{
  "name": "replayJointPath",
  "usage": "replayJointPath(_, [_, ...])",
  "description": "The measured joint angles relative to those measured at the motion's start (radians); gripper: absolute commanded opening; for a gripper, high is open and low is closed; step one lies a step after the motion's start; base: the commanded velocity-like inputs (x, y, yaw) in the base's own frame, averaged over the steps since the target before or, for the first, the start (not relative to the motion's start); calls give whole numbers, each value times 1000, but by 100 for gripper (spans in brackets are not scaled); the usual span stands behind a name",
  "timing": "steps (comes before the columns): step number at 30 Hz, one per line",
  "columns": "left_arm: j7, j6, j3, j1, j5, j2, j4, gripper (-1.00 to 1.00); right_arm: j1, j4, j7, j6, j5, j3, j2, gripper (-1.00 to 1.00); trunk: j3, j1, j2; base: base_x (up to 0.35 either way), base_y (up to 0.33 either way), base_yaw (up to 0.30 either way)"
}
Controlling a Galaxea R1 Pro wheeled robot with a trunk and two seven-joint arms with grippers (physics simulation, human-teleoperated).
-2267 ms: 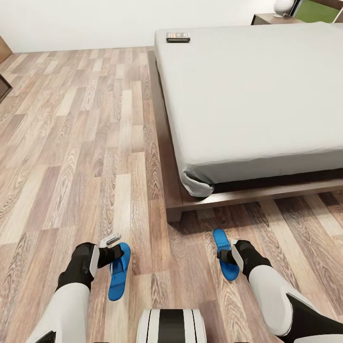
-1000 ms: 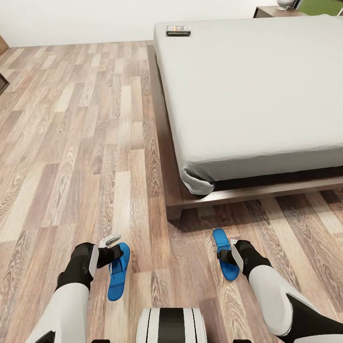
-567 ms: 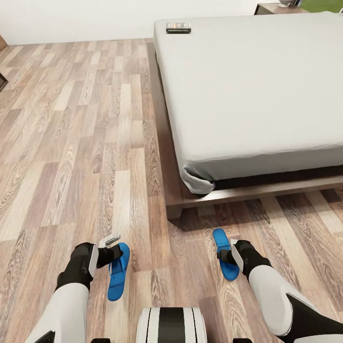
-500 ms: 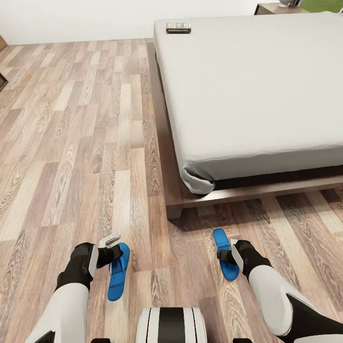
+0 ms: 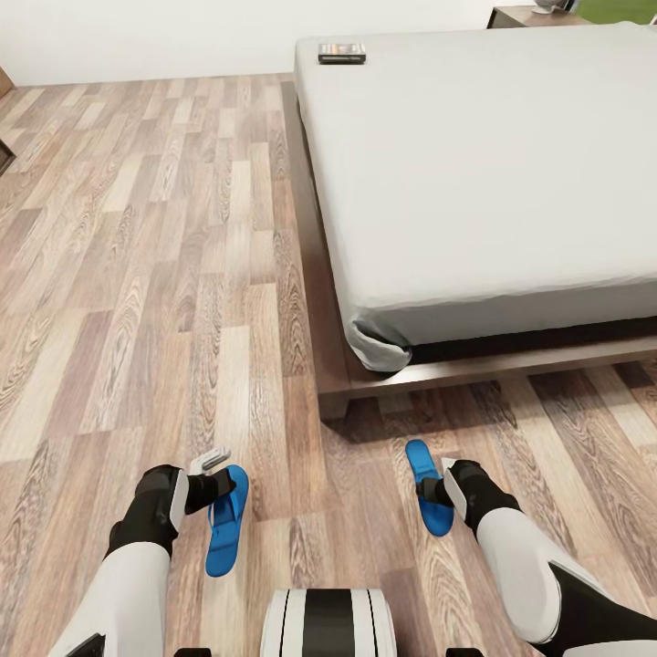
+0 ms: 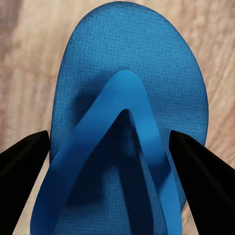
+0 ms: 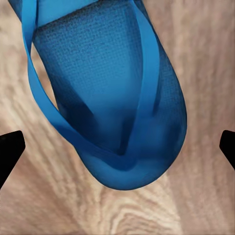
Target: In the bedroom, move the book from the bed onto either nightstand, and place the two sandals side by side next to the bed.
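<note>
Left pincer (image 5: 215, 493) over the left sandal (image 5: 225, 520), right pincer (image 5: 432, 490) over the right sandal (image 5: 429, 486); right spread, left partly closed; sandals' long axes toward 12 o'clock, bed (image 5: 474, 173) at 1 o'clock.

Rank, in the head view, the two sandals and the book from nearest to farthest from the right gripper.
1. Right sandal, at the right gripper.
2. Left sandal, across the floor by the left gripper.
3. Book, on the bed's far corner.
</note>
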Motion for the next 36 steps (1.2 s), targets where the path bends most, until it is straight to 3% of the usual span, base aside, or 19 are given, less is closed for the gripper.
replayJointPath(10, [1,-1,-1,0,-1,0,3,-100,0,0,0,-1,0,0,1,100,0,0,0,0,0,0])
replayJointPath(16, [1,-3,0,0,-1,3,7,-100,0,12,0,-6,-1,-2,-3,100,23,-3,1,0,0,0])
replayJointPath(23, [0,-6,1,0,-3,8,16,-100,0,53,-1,-90,-9,-16,-12,100,50,-6,3,0,0,0])
replayJointPath(31, [-5,-9,-2,0,0,39,50,-100,5,64,-1,-149,-9,-23,-19,100,81,-9,5,0,0,0])
replayJointPath(36, [-5,-12,-5,0,1,43,59,-100,11,65,4,-160,-30,-37,-50,100,100,-12,6,0,0,0])
